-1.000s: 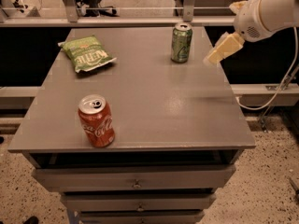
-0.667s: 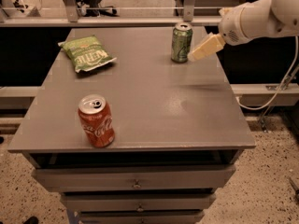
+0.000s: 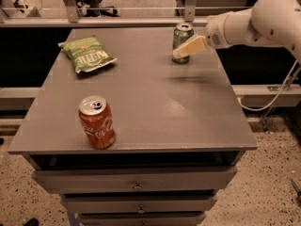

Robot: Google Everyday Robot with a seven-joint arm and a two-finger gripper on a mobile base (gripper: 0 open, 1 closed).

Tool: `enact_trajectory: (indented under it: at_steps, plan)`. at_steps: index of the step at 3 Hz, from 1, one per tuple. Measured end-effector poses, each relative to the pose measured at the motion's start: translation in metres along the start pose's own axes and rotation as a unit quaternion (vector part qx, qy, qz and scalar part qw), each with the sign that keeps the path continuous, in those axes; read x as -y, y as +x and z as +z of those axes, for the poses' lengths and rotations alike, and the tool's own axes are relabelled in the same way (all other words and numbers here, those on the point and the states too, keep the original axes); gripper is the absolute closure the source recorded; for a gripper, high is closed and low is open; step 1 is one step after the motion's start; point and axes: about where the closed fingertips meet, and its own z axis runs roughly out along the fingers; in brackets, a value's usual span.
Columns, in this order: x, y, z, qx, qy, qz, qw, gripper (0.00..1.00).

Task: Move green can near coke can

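The green can (image 3: 179, 38) stands upright near the far right corner of the grey table (image 3: 155, 102). My gripper (image 3: 184, 51) reaches in from the right on a white arm (image 3: 254, 22) and overlaps the can's lower right side in the view. The coke can (image 3: 97, 122) stands upright near the table's front left edge, far from the green can and the gripper.
A flat green chip bag (image 3: 88, 54) lies at the far left of the table. Drawers (image 3: 136, 185) sit under the tabletop. A metal rail (image 3: 141, 8) runs behind the table. A cable (image 3: 270, 102) hangs at the right.
My gripper has moved left from beside the table's right edge up to the green can. Both cans and the chip bag have stayed in place.
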Motion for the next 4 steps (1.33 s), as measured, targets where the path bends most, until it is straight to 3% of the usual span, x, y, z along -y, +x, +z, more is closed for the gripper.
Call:
enact_trajectory:
  at_steps: [1,2,4]
  plan:
    - [-0.002,0.003,0.022,0.030,-0.016,0.041,0.9986,0.00]
    - [-0.003,0.004,0.040,0.051,-0.029,0.063,0.9963,0.17]
    - [-0.002,0.006,0.048,0.078,-0.038,0.087,0.9925,0.62]
